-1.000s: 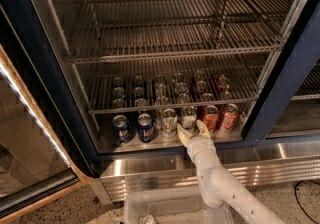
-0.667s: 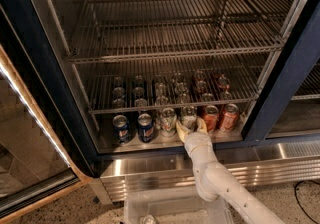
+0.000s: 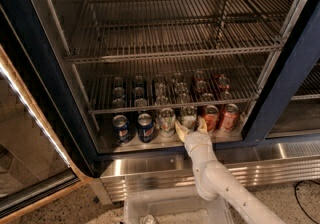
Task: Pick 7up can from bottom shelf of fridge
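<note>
Since last look, our gripper [image 3: 190, 127] nudged slightly deeper; we see fingers spread open either side of 7up can [image 3: 188, 116] on bottom shelf [image 3: 154, 143] of fridge [image 3: 295, 68].

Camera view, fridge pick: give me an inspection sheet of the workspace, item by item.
Surface: bottom shelf, shiny steel, holding a front row of upright cans.
Job's things: 7up can mid-row, with a similar pale can to its left; fridge open.
Clutter: blue cans at the row's left end, orange-red cans at its right; wire racks above.
Grippers: gripper at the shelf front, open, one finger either side of the 7up can; contact cannot be told.
Cables: black cable on the floor, lower right.
Surroundings: glass door at left; pale tray at the bottom edge.
</note>
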Available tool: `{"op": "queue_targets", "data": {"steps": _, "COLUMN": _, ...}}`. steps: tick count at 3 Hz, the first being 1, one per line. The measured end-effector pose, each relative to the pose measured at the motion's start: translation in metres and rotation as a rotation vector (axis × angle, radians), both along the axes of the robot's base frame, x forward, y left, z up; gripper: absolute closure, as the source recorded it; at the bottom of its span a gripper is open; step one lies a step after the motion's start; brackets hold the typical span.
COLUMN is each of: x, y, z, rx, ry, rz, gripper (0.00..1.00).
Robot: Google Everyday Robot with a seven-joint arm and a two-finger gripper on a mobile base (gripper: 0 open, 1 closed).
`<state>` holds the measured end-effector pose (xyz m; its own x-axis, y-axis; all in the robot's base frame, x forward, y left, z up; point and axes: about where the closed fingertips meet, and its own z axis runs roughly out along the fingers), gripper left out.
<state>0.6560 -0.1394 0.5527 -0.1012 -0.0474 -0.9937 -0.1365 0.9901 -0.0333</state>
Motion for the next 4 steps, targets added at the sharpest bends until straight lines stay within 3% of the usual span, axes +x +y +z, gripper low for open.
{"op": "queue_targets", "data": {"steps": 2, "x": 0.0174, "y": 0.0008, "z": -0.0064, "rx": -0.001, "ry": 0.009, "rz": -0.011, "gripper": 0.40}}
{"op": "queue_targets", "data": {"steps": 4, "x": 0.0174, "y": 0.0007, "z": -0.0069, "rx": 0.000, "ry": 0.011, "rz": -0.012, "gripper": 0.82}}
